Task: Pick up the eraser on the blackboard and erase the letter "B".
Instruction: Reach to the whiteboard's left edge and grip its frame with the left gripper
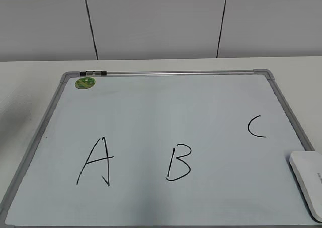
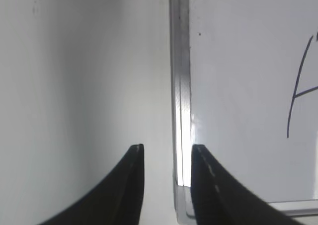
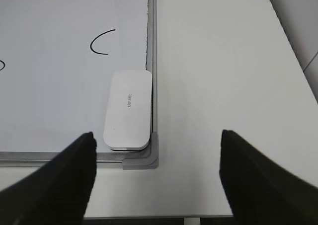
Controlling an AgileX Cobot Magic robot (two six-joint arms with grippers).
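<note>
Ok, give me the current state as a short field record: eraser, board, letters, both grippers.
eraser: lying flat on the board, near the far left corner, not gripped
blackboard: flat on the table, green eraser near the far left corner
letter "B": intact, between "A" and "C"
left gripper: open, empty, above the board's left frame edge near its corner
right gripper: open wide, empty, by the near right corner of the board
</note>
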